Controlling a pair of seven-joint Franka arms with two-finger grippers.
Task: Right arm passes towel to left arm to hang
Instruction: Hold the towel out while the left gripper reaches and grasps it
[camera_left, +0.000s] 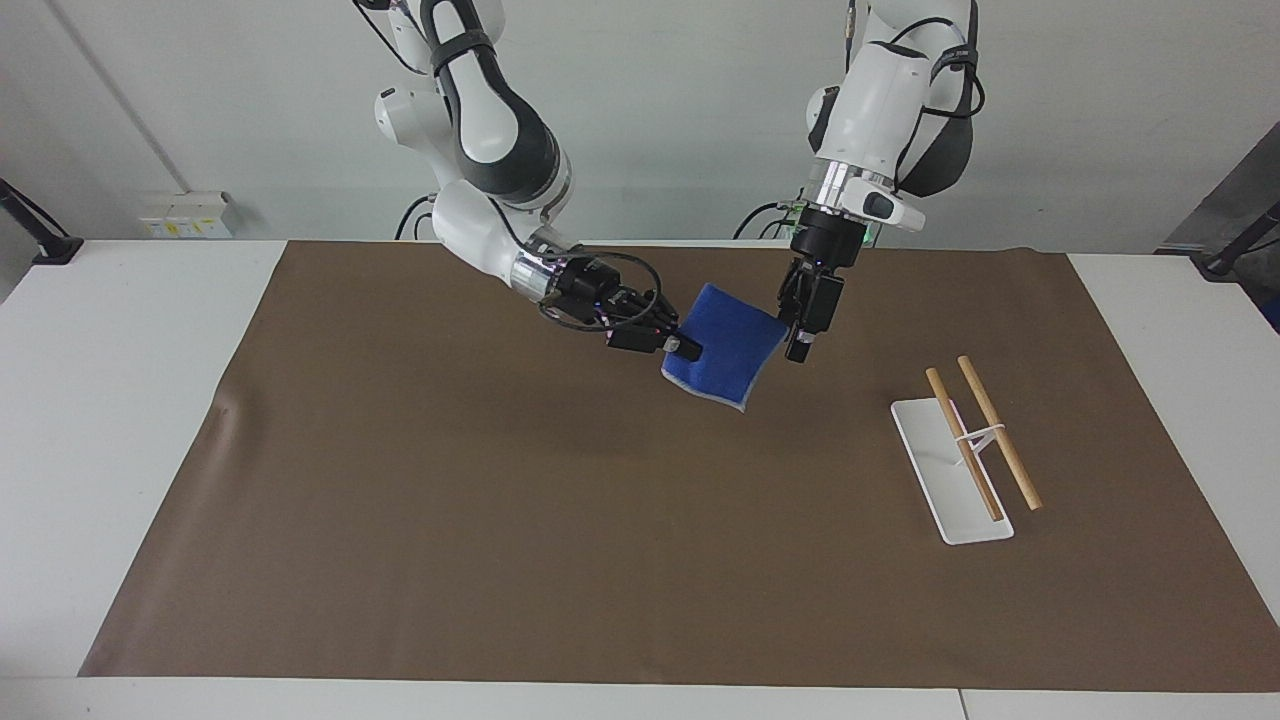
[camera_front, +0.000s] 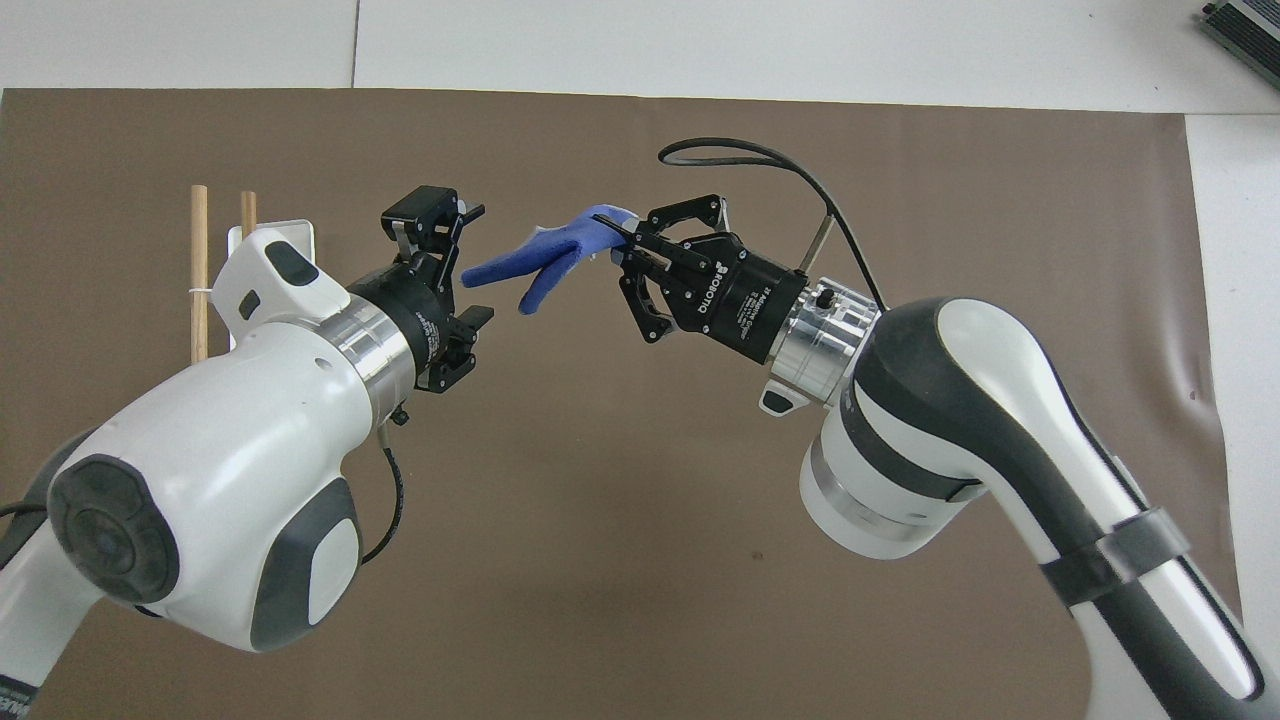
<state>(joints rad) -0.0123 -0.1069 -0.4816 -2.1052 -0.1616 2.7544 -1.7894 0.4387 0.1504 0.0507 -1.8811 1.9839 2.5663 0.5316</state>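
My right gripper (camera_left: 683, 347) pinches deep blue fuzzy towel (camera_left: 724, 345) mid-air, over brown mat toward desk's robot edge | my left gripper (camera_front: 462, 272) spread at its free corner | risk: floppy corner slips my fingers, towel drops short of white wooden-bar rack (camera_left: 965, 455).

A white table (camera_left: 120, 420) carries a brown mat (camera_left: 500, 520) covering most of its top, and on the mat, toward the left arm's end, sits a white-based rack (camera_left: 950, 480) with two wooden rods.
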